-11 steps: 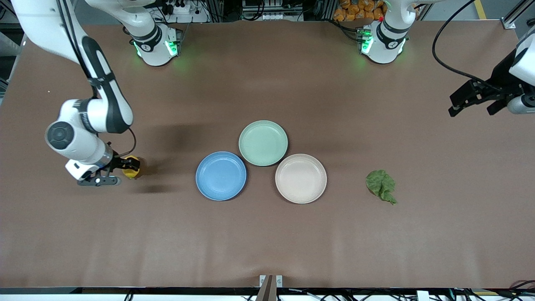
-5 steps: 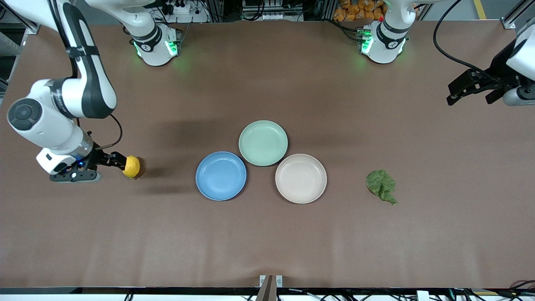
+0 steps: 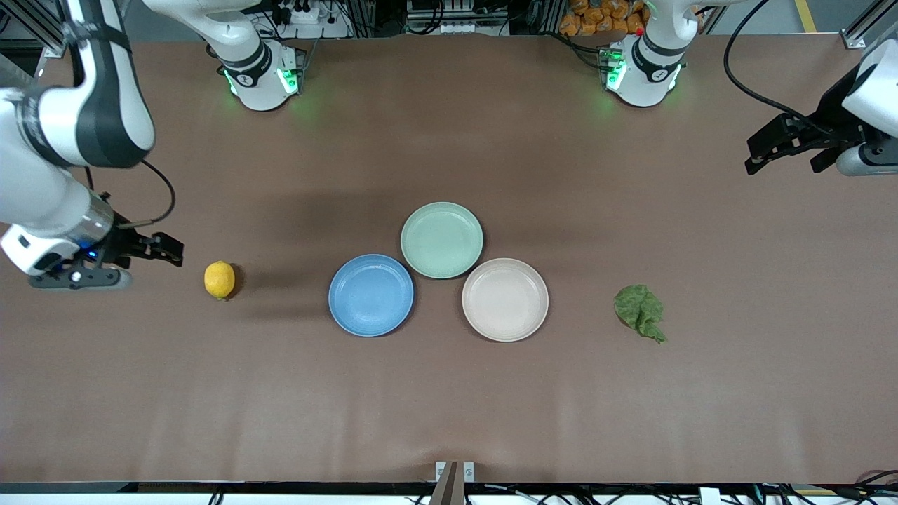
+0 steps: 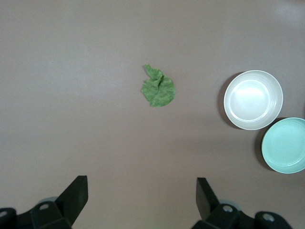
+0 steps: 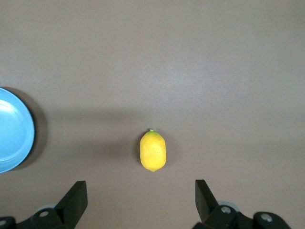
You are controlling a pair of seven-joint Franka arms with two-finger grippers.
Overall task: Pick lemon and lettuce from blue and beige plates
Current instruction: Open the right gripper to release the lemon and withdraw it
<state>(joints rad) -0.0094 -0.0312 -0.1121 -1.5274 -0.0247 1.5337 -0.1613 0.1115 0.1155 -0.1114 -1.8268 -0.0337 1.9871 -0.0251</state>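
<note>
The lemon (image 3: 219,280) lies on the bare table toward the right arm's end, apart from the empty blue plate (image 3: 371,295). My right gripper (image 3: 172,251) is open and empty in the air, high above the lemon; the right wrist view shows the lemon (image 5: 153,150) ahead of the open gripper (image 5: 141,188) and the blue plate's edge (image 5: 12,129). The lettuce (image 3: 640,311) lies on the table beside the empty beige plate (image 3: 505,299). My left gripper (image 3: 781,167) is open and empty, high over the left arm's end of the table; its view shows the lettuce (image 4: 158,89) and beige plate (image 4: 253,99).
An empty mint-green plate (image 3: 442,240) touches the blue and beige plates, farther from the front camera; it also shows in the left wrist view (image 4: 286,145). The two arm bases (image 3: 263,77) (image 3: 642,70) stand along the table's edge farthest from the front camera.
My right gripper has risen high above the lemon. The lemon stays put. The left gripper has drifted slightly.
</note>
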